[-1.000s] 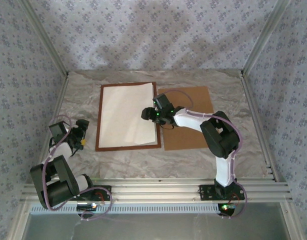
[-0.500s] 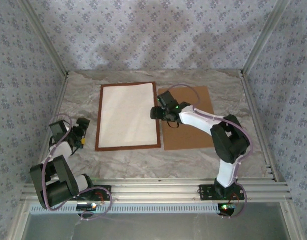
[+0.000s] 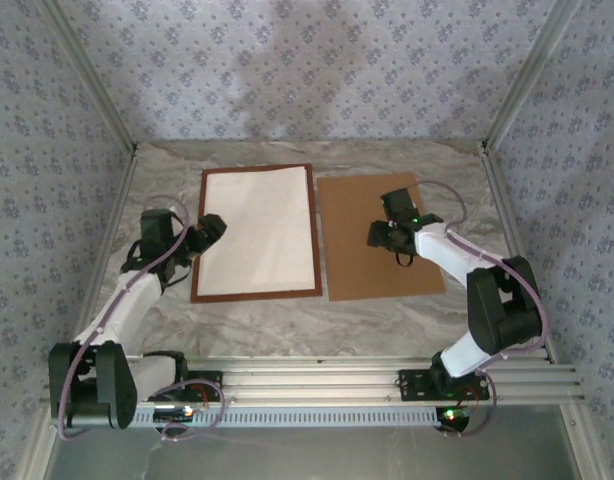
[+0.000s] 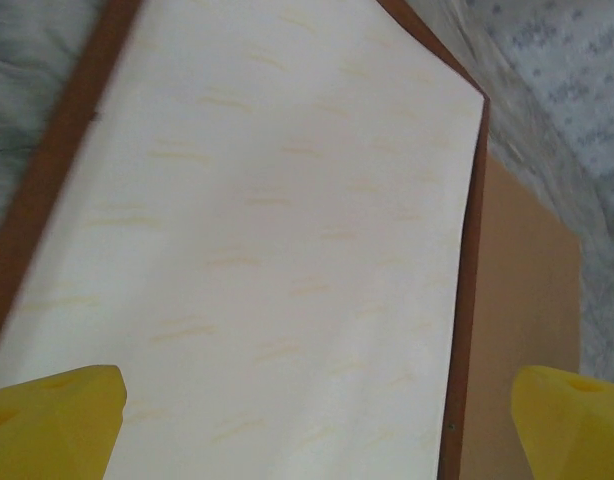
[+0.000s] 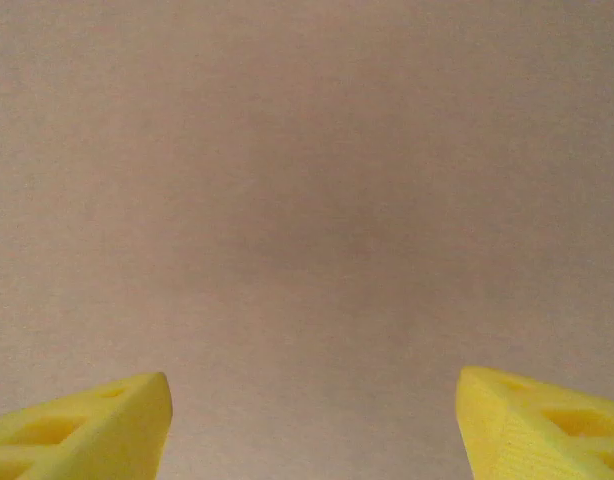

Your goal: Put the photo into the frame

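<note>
The reddish-brown frame (image 3: 255, 294) lies flat at the table's middle left. Inside it lies the photo (image 3: 255, 215) with its pale cream back up; the printed face is hidden. My left gripper (image 3: 209, 228) hovers at the frame's left edge, open and holding nothing. In the left wrist view its yellow fingertips (image 4: 57, 415) stand wide apart over the photo (image 4: 277, 220), with the frame's moulding (image 4: 467, 300) to the right. My right gripper (image 3: 379, 236) hangs open over the brown backing board (image 3: 372, 270), apart from the frame. Its span (image 5: 312, 385) holds nothing.
The backing board (image 5: 307, 200) lies flat right beside the frame, also at the right of the left wrist view (image 4: 517, 300). Patterned walls (image 3: 307, 70) enclose the table on three sides. An aluminium rail (image 3: 317, 375) runs along the near edge.
The left arm has swung from the table's left side up to the frame's left edge. The right gripper has drawn away from the frame's right edge, rightward over the backing board.
</note>
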